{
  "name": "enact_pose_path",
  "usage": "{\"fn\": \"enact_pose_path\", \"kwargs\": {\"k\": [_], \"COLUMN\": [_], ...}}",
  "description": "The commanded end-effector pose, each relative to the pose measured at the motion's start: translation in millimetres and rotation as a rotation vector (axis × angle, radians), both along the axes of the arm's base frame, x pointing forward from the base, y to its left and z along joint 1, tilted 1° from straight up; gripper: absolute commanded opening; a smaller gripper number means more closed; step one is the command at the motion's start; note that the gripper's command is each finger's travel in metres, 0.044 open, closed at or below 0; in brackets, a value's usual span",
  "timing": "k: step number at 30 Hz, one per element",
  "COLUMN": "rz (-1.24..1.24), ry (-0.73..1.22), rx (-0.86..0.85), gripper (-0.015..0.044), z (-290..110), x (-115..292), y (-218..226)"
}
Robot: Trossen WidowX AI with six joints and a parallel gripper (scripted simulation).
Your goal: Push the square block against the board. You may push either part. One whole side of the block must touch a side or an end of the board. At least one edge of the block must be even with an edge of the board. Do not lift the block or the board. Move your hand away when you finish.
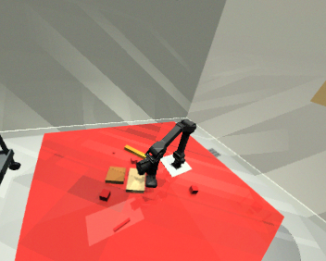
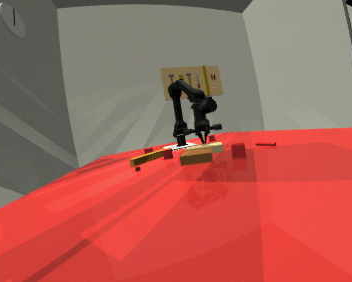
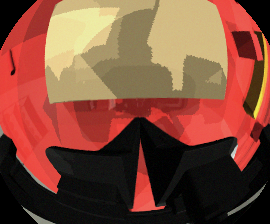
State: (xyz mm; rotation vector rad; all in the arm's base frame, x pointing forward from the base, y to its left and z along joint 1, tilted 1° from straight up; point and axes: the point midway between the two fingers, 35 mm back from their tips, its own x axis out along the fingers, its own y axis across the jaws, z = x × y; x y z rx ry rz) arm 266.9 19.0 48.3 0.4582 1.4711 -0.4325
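Note:
An orange-brown square block lies flat on the red floor. A pale tan board lies right beside it on its right in the top view; the two look close or touching along one side. My gripper is shut on nothing. Its tips are low at the floor, just off the board's side that faces away from the block. In the wrist view the board fills the upper half, just ahead of the fingertips.
A long yellow bar lies behind the block and board. Small red cubes and a thin red bar are scattered about. The arm's base stands on a white plate.

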Motion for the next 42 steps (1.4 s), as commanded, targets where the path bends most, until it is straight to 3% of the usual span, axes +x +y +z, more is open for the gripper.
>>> {"fn": "enact_pose_path", "kwargs": {"k": [1, 25, 42], "rz": [-0.006, -0.006, -0.006], "ry": [0.002, 0.000, 0.002], "rx": [-0.001, -0.003, -0.001], "gripper": [0.0000, 0.0000, 0.0000], "z": [-5.9, -4.0, -4.6], "x": [0.2, 26.8, 7.7], "y": [-0.6, -17.9, -3.9]}}
